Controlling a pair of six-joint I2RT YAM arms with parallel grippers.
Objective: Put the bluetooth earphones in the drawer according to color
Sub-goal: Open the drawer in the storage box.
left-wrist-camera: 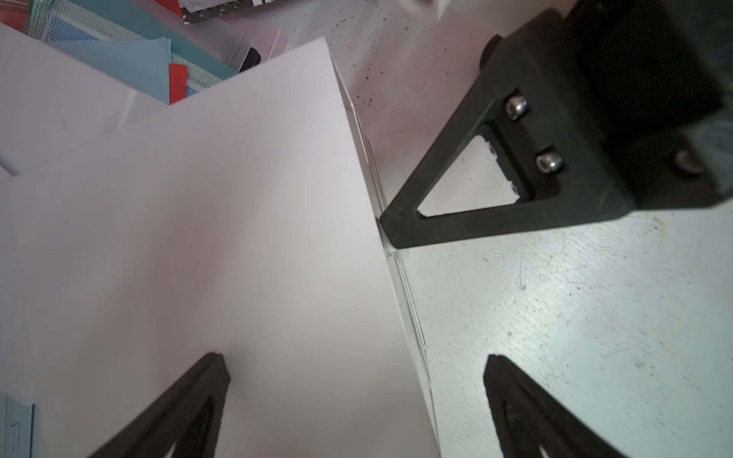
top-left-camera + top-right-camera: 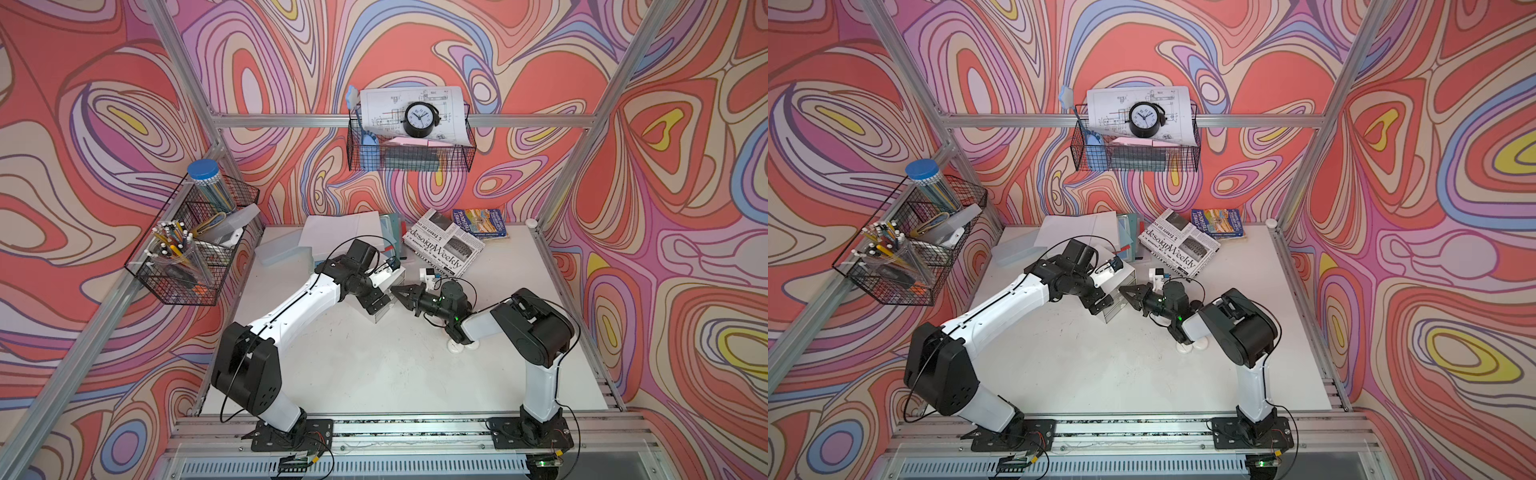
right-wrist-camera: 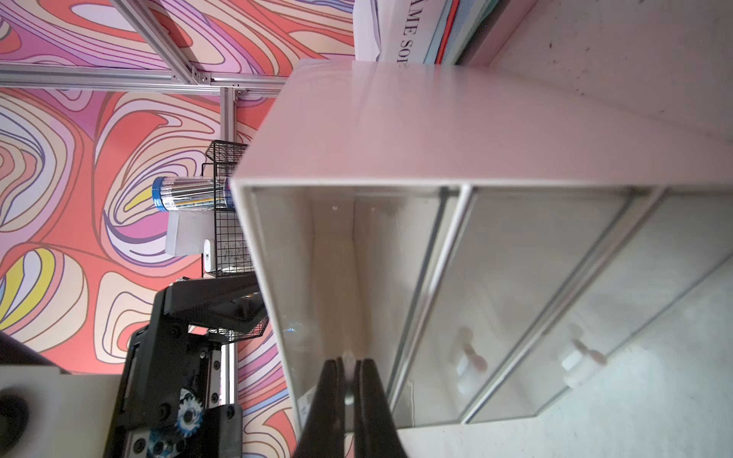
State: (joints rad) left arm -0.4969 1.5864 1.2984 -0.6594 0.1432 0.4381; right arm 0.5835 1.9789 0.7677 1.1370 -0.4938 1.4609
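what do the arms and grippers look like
Both the left arm and right arm have white links between bulky black joint housings, with thin black cables looping alongside. A green light glows near the right wrist. The left gripper and right gripper have matte black triangular open-frame fingers fixed with silver screws.

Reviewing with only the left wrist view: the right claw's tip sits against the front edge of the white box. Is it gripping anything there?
Observer: Yes. The right wrist view shows the right claw shut on the knob of the top drawer.
Operator: How many drawers does the box have?
Observer: Three, stacked and clear-fronted: below the top one are the middle drawer and the bottom drawer.
Operator: Any earphones in sight?
Observer: In both top views, white earphone cases lie on the table, partly under the right arm.
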